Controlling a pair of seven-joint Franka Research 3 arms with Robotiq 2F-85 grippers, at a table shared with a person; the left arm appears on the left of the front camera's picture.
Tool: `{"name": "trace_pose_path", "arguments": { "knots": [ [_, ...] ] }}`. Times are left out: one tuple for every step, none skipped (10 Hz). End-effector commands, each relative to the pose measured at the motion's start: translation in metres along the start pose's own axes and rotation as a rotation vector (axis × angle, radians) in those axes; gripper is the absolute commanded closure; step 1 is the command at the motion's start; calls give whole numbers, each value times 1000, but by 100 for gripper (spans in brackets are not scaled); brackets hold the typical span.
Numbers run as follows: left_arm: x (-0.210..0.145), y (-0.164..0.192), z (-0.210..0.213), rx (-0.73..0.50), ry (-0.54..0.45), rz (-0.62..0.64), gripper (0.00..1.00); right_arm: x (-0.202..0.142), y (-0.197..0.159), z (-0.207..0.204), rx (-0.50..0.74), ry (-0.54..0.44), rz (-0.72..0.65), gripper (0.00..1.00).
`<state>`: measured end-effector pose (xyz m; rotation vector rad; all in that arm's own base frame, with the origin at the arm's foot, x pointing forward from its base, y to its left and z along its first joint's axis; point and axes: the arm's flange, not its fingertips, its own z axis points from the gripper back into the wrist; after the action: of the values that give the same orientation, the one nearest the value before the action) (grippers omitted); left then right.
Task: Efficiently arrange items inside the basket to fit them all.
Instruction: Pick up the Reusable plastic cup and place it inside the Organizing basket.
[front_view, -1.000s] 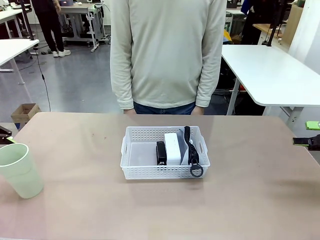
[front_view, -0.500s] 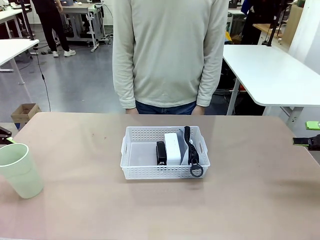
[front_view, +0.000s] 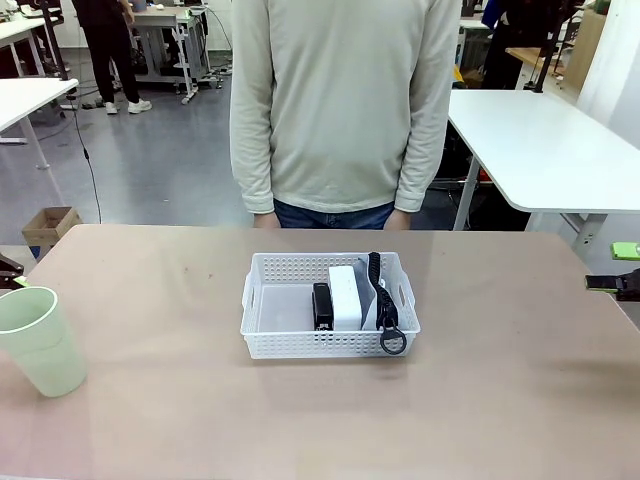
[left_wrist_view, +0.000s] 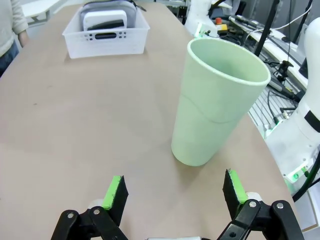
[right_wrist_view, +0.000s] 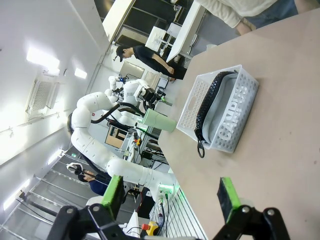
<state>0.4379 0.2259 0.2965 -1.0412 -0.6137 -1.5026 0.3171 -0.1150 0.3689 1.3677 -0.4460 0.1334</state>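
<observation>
Left gripper (left_wrist_view: 174, 189): black linkage frame, silver screws at the joints, green pads (left_wrist_view: 114, 191). Right gripper (right_wrist_view: 170, 190): same build. Arm links (right_wrist_view: 89, 145): white, rounded. Person: cream long-sleeved top (front_view: 345, 100), blue jeans (front_view: 330, 214).

brown table (front_view: 150, 400), person in pale jumper (front_view: 340, 100) behind it, cardboard box (front_view: 50, 226) on floor, white table (front_view: 540, 140)

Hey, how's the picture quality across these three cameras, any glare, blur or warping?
Front view: even soft light, sharp, only a faint shadow under the basket. Left wrist view: wide-angle stretch makes the pale green cup loom large. Right wrist view: rolled sideways, ceiling lights blown out at upper left.
</observation>
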Motion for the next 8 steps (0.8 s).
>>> {"name": "trace_pose_path", "arguments": {
  "knots": [
    [-15, -9, -8, 0, 54, 18, 0, -5, 2, 2, 5, 12, 19, 0],
    [-22, -13, -8, 20, 61, 34, 0, -5, 2, 2, 5, 12, 19, 0],
    [-26, -17, -8, 47, 54, 33, 0, -5, 2, 2, 5, 12, 19, 0],
    [-29, -17, -13, 61, 63, 36, 0, -5, 2, 2, 5, 12, 19, 0],
    [-32, -15, -19, 41, 76, 43, 0, -5, 2, 2, 5, 12, 19, 0],
    [-35, -12, -18, 38, 72, 45, 0, -5, 2, 2, 5, 12, 19, 0],
    [-38, -12, -19, 7, 77, 32, 0, -5, 2, 2, 5, 12, 19, 0],
    [-42, -14, -17, -55, 85, 0, 0, -5, 2, 2, 5, 12, 19, 0]
  ]
}}
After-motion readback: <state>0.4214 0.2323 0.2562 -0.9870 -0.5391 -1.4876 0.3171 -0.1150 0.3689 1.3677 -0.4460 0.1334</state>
